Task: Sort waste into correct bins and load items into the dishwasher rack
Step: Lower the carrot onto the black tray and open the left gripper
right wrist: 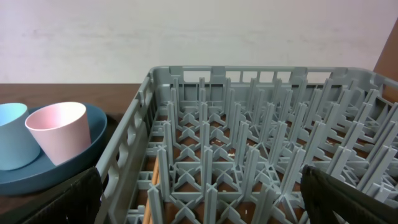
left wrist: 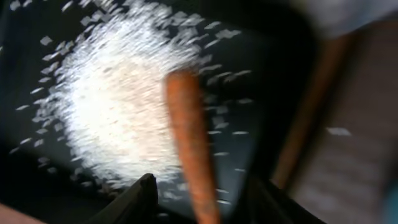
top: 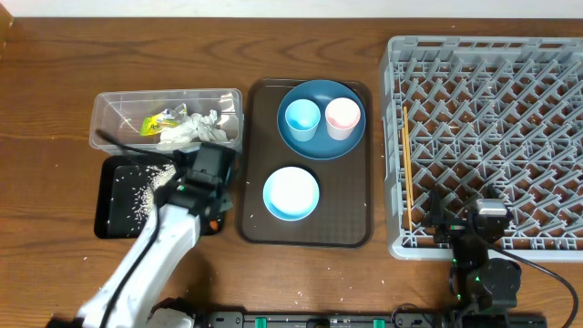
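An orange carrot [left wrist: 186, 124] shows blurred between the jaws of my left gripper [left wrist: 205, 186], with a gap on either side of it. Below it lies a heap of white rice [left wrist: 112, 99] in the black tray [left wrist: 273, 68]. From overhead, my left gripper [top: 205, 178] hangs over the right side of the black tray [top: 114, 219]. The clear tub [top: 105, 114] holds crumpled tissue [top: 196, 132] and a yellow-green wrapper [top: 162, 120]. My right gripper [right wrist: 202, 199] stands open at the front left corner of the grey dishwasher rack [top: 492, 137], holding nothing.
A brown serving tray [top: 305, 232] carries a dark-blue plate [top: 319, 146] with a light-blue cup [top: 301, 118] and a pink cup [top: 342, 117], plus a light-blue bowl [top: 291, 193]. A thin wooden stick [top: 407, 155] lies along the rack's left side.
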Tool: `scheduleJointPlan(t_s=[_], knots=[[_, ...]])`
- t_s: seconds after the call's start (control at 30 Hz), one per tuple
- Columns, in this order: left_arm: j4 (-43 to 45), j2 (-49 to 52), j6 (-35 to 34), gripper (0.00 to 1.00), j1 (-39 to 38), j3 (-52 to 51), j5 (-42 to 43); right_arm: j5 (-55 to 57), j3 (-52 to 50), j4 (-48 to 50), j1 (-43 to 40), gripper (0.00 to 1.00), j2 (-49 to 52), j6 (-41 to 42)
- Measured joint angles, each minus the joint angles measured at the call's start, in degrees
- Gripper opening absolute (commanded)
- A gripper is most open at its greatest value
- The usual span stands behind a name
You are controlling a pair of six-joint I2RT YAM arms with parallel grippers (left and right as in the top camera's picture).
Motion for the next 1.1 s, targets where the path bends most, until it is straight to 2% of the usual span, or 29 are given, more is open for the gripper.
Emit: scheduleJointPlan(t_s=[0.2,0.4,0.63,0.9,1.1], knots=[[4.20,-7.23,0.33,0.49,-0.55,0.52,12.57,0.02,0.00,0.00,0.00,0.99,0.00,0.00],[6.29,-6.49,0.39,0.49,-4.83,0.63,19.10,0.02,0.00,0.00,0.00,0.99,0.00,0.00],[7.48,-2.25,0.39,0.50,-8.37,0.63,19.71,0.00,0.00,0.00,0.00,0.99,0.00,0.00],[7.50,5.16,0.39,0.54,-8.50,0.63,18.01,0.00,0.00,0.00,0.00,0.99,0.00,0.00],[10.32,5.88,1.92,0.54,-8.50,0.63,17.64,0.02,0.00,0.00,0.00,0.99,0.00,0.00]])
